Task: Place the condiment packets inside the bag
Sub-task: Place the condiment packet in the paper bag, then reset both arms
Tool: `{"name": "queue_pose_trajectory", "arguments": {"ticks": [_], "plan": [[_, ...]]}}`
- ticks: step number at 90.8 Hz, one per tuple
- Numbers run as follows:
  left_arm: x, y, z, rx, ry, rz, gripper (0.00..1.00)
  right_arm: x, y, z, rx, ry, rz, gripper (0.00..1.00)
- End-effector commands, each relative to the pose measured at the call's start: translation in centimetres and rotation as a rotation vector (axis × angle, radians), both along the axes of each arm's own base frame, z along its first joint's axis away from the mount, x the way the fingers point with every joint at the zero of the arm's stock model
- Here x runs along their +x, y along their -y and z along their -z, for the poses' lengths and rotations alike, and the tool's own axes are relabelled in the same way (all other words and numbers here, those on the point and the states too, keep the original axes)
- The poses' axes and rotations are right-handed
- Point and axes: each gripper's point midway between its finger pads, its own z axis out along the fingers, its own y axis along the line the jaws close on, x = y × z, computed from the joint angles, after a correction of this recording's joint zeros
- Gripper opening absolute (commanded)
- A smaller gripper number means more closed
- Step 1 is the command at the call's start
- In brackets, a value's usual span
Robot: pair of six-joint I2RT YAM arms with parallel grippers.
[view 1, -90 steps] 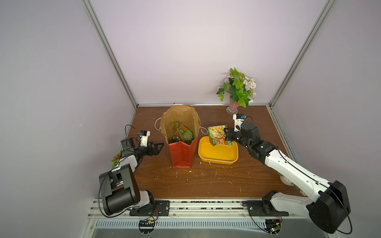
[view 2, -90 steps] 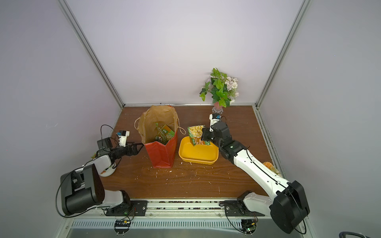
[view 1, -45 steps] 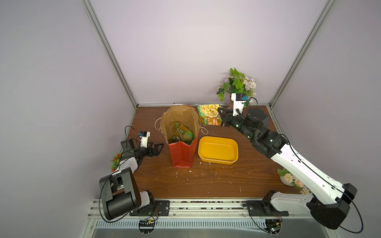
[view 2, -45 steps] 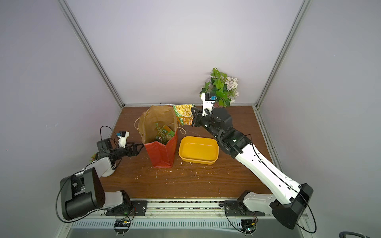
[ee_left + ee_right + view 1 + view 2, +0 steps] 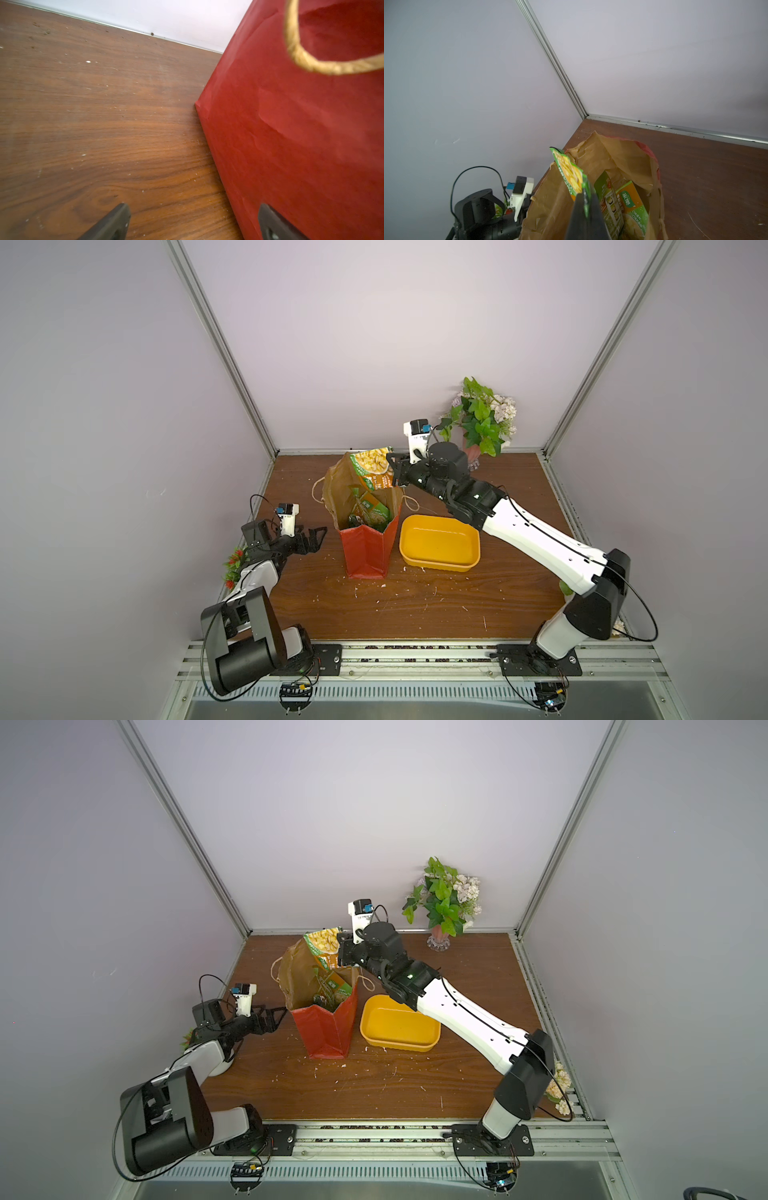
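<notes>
The right end effector (image 5: 394, 473) is clamped on the edge of one condiment packet (image 5: 372, 467), which hangs over the open mouth of the red bag (image 5: 365, 549). Other packets (image 5: 372, 511) lie inside the bag. The left end effector (image 5: 314, 537) stands wide and empty, just beside the bag. The yellow tray (image 5: 440, 565) sits on the surface (image 5: 415, 605).

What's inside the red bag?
Inside the bag are at least two green condiment packets, leaning on its brown walls. The walls hide the bottom. Another packet, pinched by the right gripper, hangs over the opening.
</notes>
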Motion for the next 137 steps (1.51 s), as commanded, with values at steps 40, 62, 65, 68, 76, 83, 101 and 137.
{"name": "queue_pose_trajectory", "arguments": {"ticks": [40,62,65,68,76,83,101,137], "plan": [[-0.2,-1.5,-1.8,0.056,0.078,-0.09,0.99,-2.0,5.0,-8.1,-0.017,0.201,0.128,0.94],[-0.4,-2.6,-3.8,0.088,0.249,-0.236,0.99,-1.9,18.2,-1.5,-0.125,0.231,0.417,0.99],[-0.5,-2.4,-3.9,0.114,0.279,-0.25,0.99,-2.0,20.2,0.3,-0.15,0.229,0.472,0.99],[-0.6,-2.3,-3.5,0.143,0.294,-0.273,0.99,-2.1,21.8,2.1,-0.178,0.235,0.52,0.99],[-0.4,-1.3,-4.1,0.19,0.362,-0.285,0.99,-3.2,26.5,7.2,-0.261,0.259,0.684,0.99],[0.0,-1.0,-4.5,0.149,0.389,-0.301,0.99,-4.6,29.2,11.0,-0.301,0.283,0.758,0.99],[-0.4,-0.6,-5.1,0.059,0.485,-0.338,0.99,-8.0,34.9,15.3,-0.336,0.366,0.933,0.99],[-0.2,-0.6,-4.1,0.141,0.536,-0.45,0.99,-7.8,38.8,21.9,-0.439,0.37,0.941,1.0]]}}
